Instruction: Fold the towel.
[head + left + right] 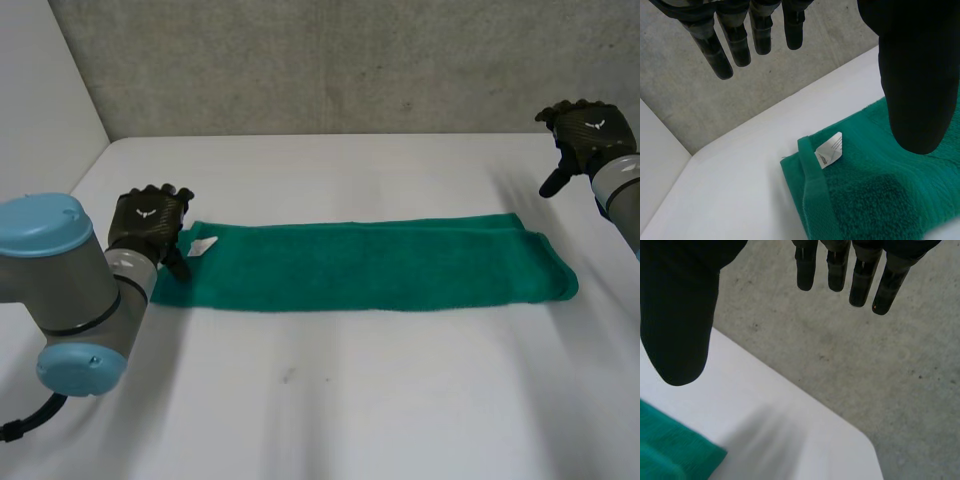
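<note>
Rough grey concrete wall (350, 60) rises behind a smooth white table (350, 400) with a rounded far corner. Across the middle of the table lies the towel (370, 265), green terry cloth with a nubby pile, folded into a long narrow strip running left to right. Its right end is softly rounded, with the layers slightly offset. At its left end a flat woven hem band (815, 200) runs along the edge, and a small white label (829, 150) stands up from it, creased into a point.

The left hand (150, 225), black and matte, is at the towel's left end beside the label, its fingers (740, 45) straight and spread away from the thumb, grasping nothing. The right hand (585, 135) is at the far right, apart from the towel's right end, fingers (860, 285) likewise straight and holding nothing.
</note>
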Robot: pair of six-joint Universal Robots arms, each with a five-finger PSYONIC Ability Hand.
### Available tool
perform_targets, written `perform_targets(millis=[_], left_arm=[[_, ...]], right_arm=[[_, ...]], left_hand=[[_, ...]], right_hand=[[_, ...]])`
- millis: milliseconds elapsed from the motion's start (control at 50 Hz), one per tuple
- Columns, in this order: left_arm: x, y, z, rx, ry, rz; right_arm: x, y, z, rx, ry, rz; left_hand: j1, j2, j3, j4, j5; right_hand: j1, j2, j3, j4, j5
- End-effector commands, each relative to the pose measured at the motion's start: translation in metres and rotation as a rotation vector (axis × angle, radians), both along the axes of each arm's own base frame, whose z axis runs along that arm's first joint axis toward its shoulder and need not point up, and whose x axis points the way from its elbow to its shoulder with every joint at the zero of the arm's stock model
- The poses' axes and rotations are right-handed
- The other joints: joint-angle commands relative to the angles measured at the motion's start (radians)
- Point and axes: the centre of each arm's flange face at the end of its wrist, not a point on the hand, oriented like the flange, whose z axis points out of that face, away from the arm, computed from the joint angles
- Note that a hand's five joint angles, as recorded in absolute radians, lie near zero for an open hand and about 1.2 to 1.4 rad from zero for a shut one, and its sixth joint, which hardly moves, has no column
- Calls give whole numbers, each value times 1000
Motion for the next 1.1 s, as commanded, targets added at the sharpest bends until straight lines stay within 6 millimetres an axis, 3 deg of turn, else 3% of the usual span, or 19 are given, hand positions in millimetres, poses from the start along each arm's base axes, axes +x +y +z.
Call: perform_targets(millis=[20, 160, 200, 240, 460, 480, 600, 620, 640, 780, 920, 940, 1020, 1080, 1100], left_arm=[[2, 7, -2, 16, -6, -1], [4, 16, 0, 24, -7, -7], [5, 19, 0, 27, -8, -8], [5, 20, 0, 28, -9, -10], [5, 20, -1, 28, -9, -7], [5, 20, -1, 28, -9, -7], [5, 21, -2, 33, -10, -10], [5, 21, -2, 33, -10, -10], [5, 21, -2, 32, -11, -8], [5, 21, -2, 32, -11, -8], [6, 24, -4, 41, -14, -7], [6, 25, -5, 44, -15, -7], [6, 25, -5, 45, -16, -7], [6, 25, -5, 45, -16, -7], [6, 26, -4, 41, -14, -7]], right_arm=[[-3, 41, -7, 173, 39, -5], [-19, 76, -22, 304, 98, -20], [-23, 93, -41, 372, 138, -19], [-26, 97, -48, 390, 153, -22], [-39, 94, -75, 383, 181, -48], [-41, 89, -84, 387, 180, -52], [-47, 77, -92, 359, 179, -68], [-47, 75, -94, 358, 179, -70], [-48, 74, -94, 355, 178, -70], [-60, 64, -90, 340, 181, -116], [-91, 54, -74, 290, 230, -205], [-113, 46, -64, 258, 320, -267], [-131, 36, -51, 206, 454, -315], [-130, 33, -46, 183, 496, -307], [-120, 32, -38, 150, 517, -284]], left_hand=[[-33, -32, -47, -34, -46], [-34, -32, -47, -35, -47], [-34, -32, -47, -35, -47], [-34, -32, -47, -35, -47], [-34, -32, -47, -35, -47], [-34, -32, -47, -35, -47], [-34, -32, -47, -35, -47], [-34, -32, -47, -35, -47], [-34, -32, -47, -35, -47], [-34, -32, -47, -35, -47], [-34, -32, -47, -35, -47], [-34, -32, -47, -35, -47], [-34, -32, -47, -35, -47], [-34, -32, -47, -35, -47], [-34, -32, -47, -35, -47]], right_hand=[[217, 196, 205, 188, 181], [323, 302, 311, 294, 287], [367, 346, 355, 338, 331], [367, 346, 355, 338, 331], [410, 389, 399, 382, 375], [507, 486, 495, 478, 471], [859, 838, 848, 830, 824], [1110, 1089, 1099, 1081, 1074], [1198, 1177, 1187, 1170, 1163], [1199, 1178, 1188, 1170, 1164], [1199, 1178, 1188, 1170, 1164], [1199, 1178, 1188, 1170, 1164], [1199, 1178, 1188, 1170, 1164], [1199, 1178, 1188, 1170, 1164], [1199, 1178, 1188, 1170, 1164]])
